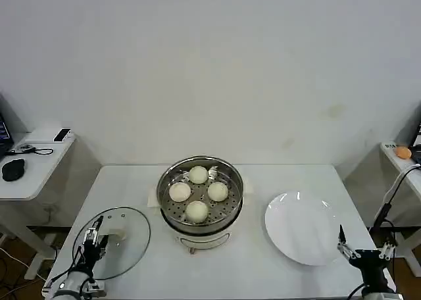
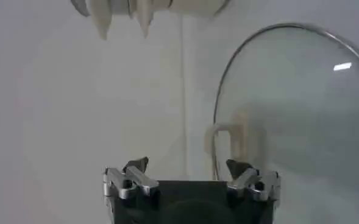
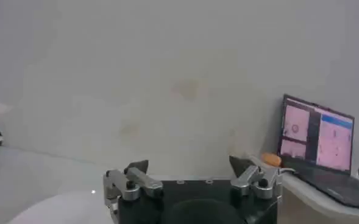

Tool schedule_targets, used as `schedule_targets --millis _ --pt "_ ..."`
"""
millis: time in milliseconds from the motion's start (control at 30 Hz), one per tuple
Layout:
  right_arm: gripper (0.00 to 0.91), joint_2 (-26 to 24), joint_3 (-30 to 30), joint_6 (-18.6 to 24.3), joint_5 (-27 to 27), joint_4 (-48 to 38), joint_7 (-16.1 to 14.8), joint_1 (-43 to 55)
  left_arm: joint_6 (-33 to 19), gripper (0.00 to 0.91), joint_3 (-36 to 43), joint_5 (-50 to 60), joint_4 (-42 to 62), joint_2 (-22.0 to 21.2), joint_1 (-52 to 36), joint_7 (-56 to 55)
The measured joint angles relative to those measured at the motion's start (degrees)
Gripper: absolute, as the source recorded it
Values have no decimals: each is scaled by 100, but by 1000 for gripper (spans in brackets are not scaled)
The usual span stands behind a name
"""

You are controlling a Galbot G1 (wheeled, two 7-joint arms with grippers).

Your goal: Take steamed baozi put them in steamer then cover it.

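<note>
- The left gripper [image 1: 94, 241] sits at the near left corner of the table [image 1: 256, 274], low over the near part of the cover [image 1: 122, 247]. In the left wrist view its fingers [image 2: 136, 165] stand spread apart with nothing between them, and the cover's beige handle [image 2: 223, 146] lies just beyond them.
- The right gripper [image 1: 364, 252] is at the near right corner of the table, just past the right rim of the plate [image 1: 304, 229]. In the right wrist view its fingers [image 3: 138, 167] are likewise parted and empty.
- The cover lies flat on the table near the left edge, clear glass with a metal rim, its handle at the centre. It is well apart from the steamer [image 1: 200, 195], so the pot is uncovered.
- The steamer stands in the middle of the table on its white base, the perforated tray showing inside.
- All four steamed baozi [image 1: 197, 210] rest on that tray, one toward the far side, one toward the near side, one on each side between them, close together.
- The plate, white and bare, lies toward the right edge of the table, beside the steamer but not touching it.
- A side desk [image 1: 29, 175] stands beyond the left edge of the table; in the right wrist view a laptop [image 3: 318, 135] with a lit screen sits on a surface to the right.
</note>
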Motion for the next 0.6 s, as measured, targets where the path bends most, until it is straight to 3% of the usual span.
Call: schedule_targets --millis 133,167,200,233,267,600 --pt "907 25 -23 28 -38 -44 -1 12 7 887 40 -3 109 32 -176 27" --pt "907 30 -31 35 -49 -49 0 17 5 645 48 -1 137 37 -215 30" --pt "907 38 -45 36 -63 -49 -1 17 -2 484 59 4 165 42 -254 31" --pt "907 41 -62 35 -73 -48 -1 10 -6 171 76 10 194 53 -296 33" --pt "907 44 -74 32 -78 -47 -1 3 -10 0 86 14 213 56 -323 33" --pt "907 46 -89 36 -110 -26 1 -5 -81 0 91 63 324 27 -414 1"
